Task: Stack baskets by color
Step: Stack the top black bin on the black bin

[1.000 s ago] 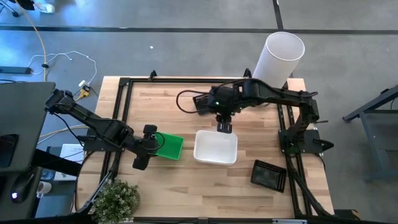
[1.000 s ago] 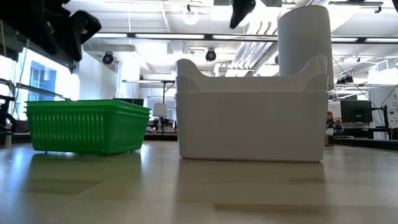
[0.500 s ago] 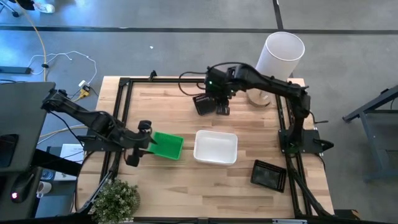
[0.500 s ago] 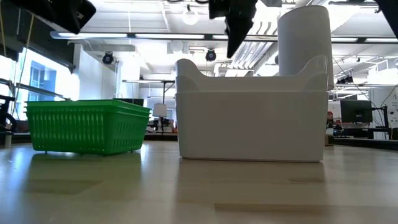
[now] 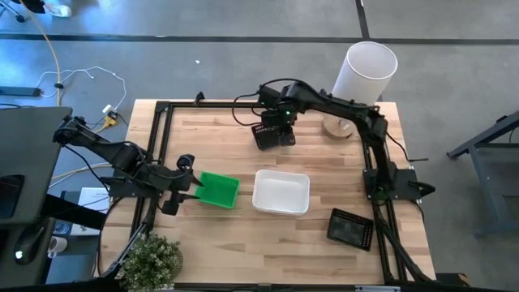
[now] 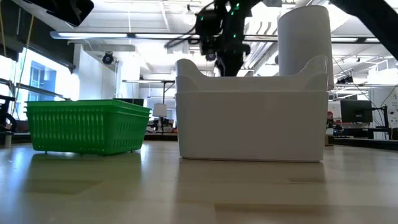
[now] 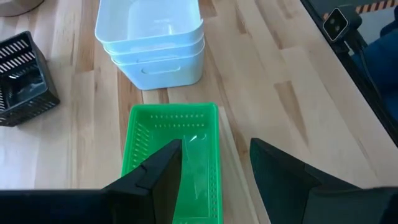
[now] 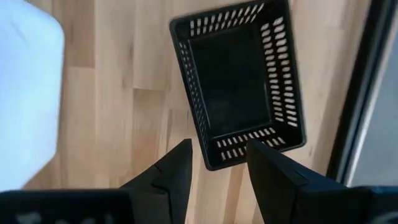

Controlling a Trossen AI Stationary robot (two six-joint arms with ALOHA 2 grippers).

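So over the last second our right tool swung away from above the white baskets and went toward the far edge of the counter, and now it's hanging over the black basket there. The left tool rose a bit and sits just beside the green basket.

Both tools are spread apart and holding nothing. In the right wrist view the fingers straddle the near left corner of that black basket, so we reckon it's lining up a pinch on that rim.

Where stuff is: green basket left of centre, white stack in the middle of the counter, one black basket near the far edge, another black basket by the near right corner.

Handling-wise, these look like thin plastic bins, so we'd guess light and a bit flexy. The mesh wall should give decent bite, but a light bin held by one end will probably tilt and swing. We'd grab the middle of a short wall, over the rim, not a corner.
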